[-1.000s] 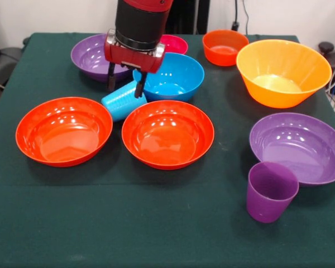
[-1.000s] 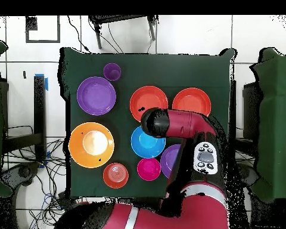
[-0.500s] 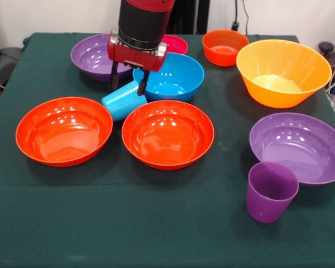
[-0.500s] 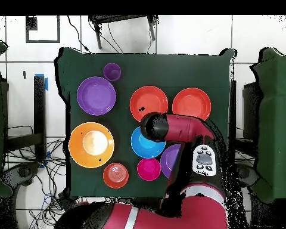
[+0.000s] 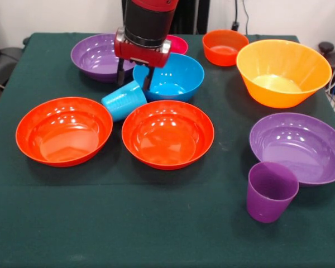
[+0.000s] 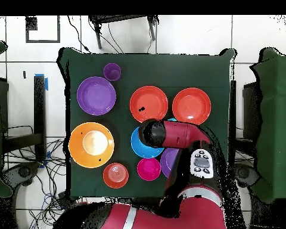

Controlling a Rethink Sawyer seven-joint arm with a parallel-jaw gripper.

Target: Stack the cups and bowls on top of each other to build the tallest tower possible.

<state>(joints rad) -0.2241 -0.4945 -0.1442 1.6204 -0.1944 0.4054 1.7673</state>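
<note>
Two views: front first, then overhead.
Front, gripper [image 5: 134, 82]: you see its two black fingers spread apart and holding nothing, one on each side of the blue cup's upper end.
Front, blue cup [image 5: 123, 101]: lies tipped on its side on the table [image 5: 156, 223], between the blue bowl [image 5: 176, 75] and the two red bowls, just beside all three.
Front, red bowls: left one [image 5: 64, 131] at 9 o'clock, the other [image 5: 167, 134] at centre.
Front, purple cup [image 5: 271, 191]: upright at 4 o'clock, just beside a purple bowl [image 5: 301, 146].
Front, far row: second purple bowl [image 5: 95, 56] at 11 o'clock, pink bowl [image 5: 177, 43] behind the arm, small orange bowl [image 5: 224, 46] at 1 o'clock, yellow-orange bowl [image 5: 283, 71] at 2 o'clock.
Front, tower: none stands; nothing is stacked.
Overhead, arm [image 6: 172, 134]: covers the blue cup and part of the blue bowl [image 6: 139, 146]; you cannot see the fingers here.
Overhead, purple cup [image 6: 112, 71]: at 11 o'clock, near a purple bowl [image 6: 96, 95].
Overhead, red bowls [image 6: 148, 102]: side by side above the arm, and [image 6: 191, 104].
</note>
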